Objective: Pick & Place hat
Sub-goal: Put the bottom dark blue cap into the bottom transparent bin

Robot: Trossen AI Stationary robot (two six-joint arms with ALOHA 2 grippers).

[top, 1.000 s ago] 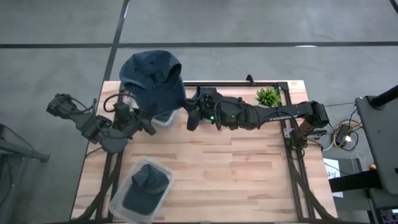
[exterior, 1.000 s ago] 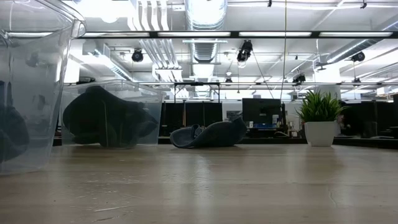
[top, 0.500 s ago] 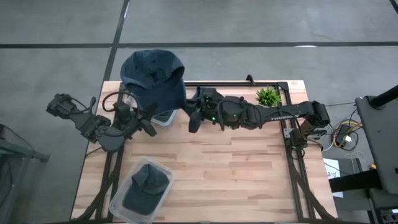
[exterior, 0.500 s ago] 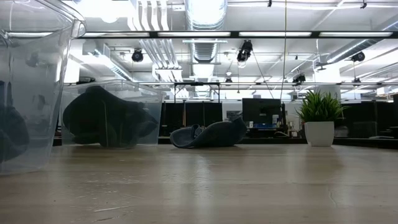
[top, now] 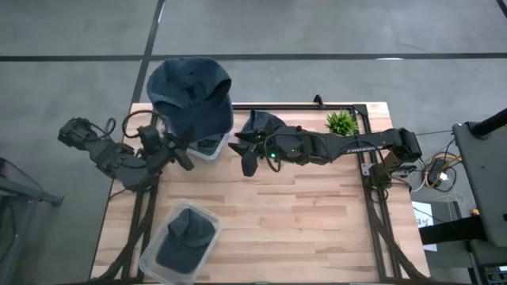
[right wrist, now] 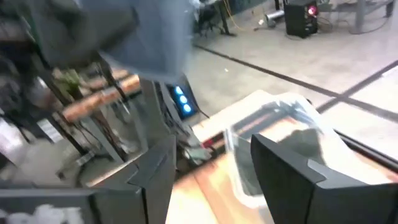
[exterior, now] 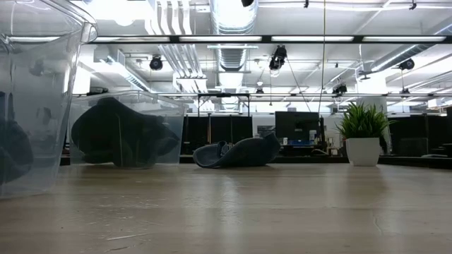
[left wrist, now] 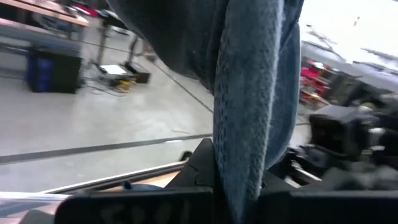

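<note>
A: Left gripper point(top: 184, 152) — what is it doing?

B: It is pinching dark blue cloth between closed fingers; in the left wrist view the fabric is hanging straight up out of them. That cloth is the hat point(top: 190, 96), lifted high and draping over the far clear bin point(top: 207, 148), probably so it can be lowered in.

A: And the right gripper point(top: 247, 155)?

B: Its fingers are standing apart with nothing between them, just right of that far bin. A second dark hat point(exterior: 237, 152) is lying crumpled on the table point(top: 301, 222) beside the bin, under the right arm, likely the next pick.

A: Anything else out from the bin?

B: A potted plant point(top: 341, 123) is sitting well right of it; the near bin point(top: 179, 241), towards the front edge, is already holding a hat.

A: Any writing?

B: None that I am able to read
</note>
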